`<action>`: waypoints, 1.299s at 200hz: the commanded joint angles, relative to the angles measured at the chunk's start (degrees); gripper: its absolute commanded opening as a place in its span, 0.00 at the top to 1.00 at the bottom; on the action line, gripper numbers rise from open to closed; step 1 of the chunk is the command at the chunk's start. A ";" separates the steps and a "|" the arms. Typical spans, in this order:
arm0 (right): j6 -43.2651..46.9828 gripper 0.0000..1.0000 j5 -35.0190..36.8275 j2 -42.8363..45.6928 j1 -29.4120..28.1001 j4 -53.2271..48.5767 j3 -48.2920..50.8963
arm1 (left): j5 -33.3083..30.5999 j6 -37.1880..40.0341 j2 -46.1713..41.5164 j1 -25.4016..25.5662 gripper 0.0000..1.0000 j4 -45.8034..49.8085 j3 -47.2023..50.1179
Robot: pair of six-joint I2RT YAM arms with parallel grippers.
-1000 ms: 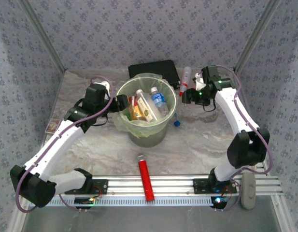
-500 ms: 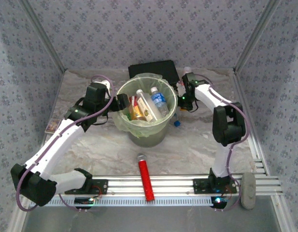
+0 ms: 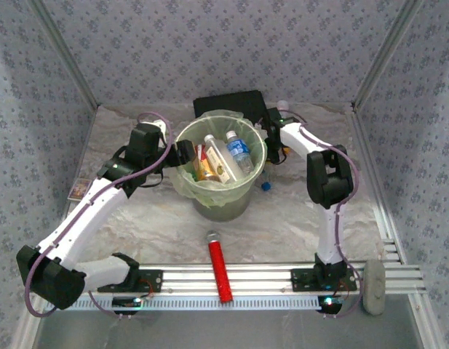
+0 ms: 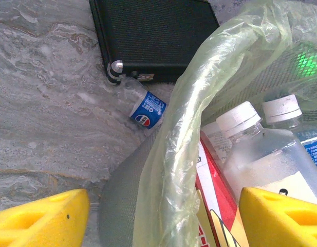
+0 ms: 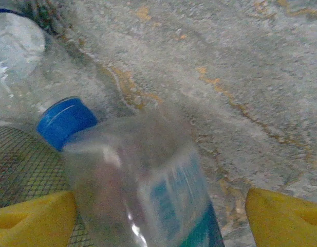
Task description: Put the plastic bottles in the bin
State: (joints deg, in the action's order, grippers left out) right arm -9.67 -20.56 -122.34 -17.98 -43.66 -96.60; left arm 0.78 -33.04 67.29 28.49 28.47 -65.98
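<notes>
Several plastic bottles (image 3: pixel 231 156) already lay inside the bin (image 3: pixel 220 207), heaped against its pale liner (image 4: pixel 199 92). The left gripper (image 4: pixel 163 216) stood wide open and empty, one finger outside the rim and one inside, perhaps placed there to brace the bin. The right gripper (image 5: pixel 161 216) hung low beside the bin's right wall with a clear, teal-labelled bottle (image 5: pixel 148 185) between widely spread fingers. Whether they pinched it, I could not tell. A blue-capped bottle (image 5: pixel 66 121) lay on the counter (image 5: pixel 225 77) by the mesh, and a Pepsi-labelled bottle (image 4: pixel 145 110) rested against the black case (image 4: pixel 153 31). Both probably awaited collection.
</notes>
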 commanded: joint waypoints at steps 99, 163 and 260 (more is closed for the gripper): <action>-2.37 0.28 3.53 10.51 7.64 4.52 18.20 | -0.16 -0.44 -0.84 0.17 0.24 -0.08 -0.91; -2.35 0.50 3.84 12.69 8.71 4.72 19.38 | 0.10 -0.54 -0.59 0.20 0.24 -0.15 -1.20; -1.69 0.56 -2.00 21.64 11.16 -1.45 16.64 | 1.51 -0.36 0.92 0.19 0.24 -0.88 -2.38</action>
State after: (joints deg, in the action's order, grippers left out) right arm -12.21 -19.42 -107.22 -7.27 -39.92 -77.52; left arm 0.95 -33.28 67.66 28.49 28.27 -66.35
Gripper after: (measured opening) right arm 0.466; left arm 0.765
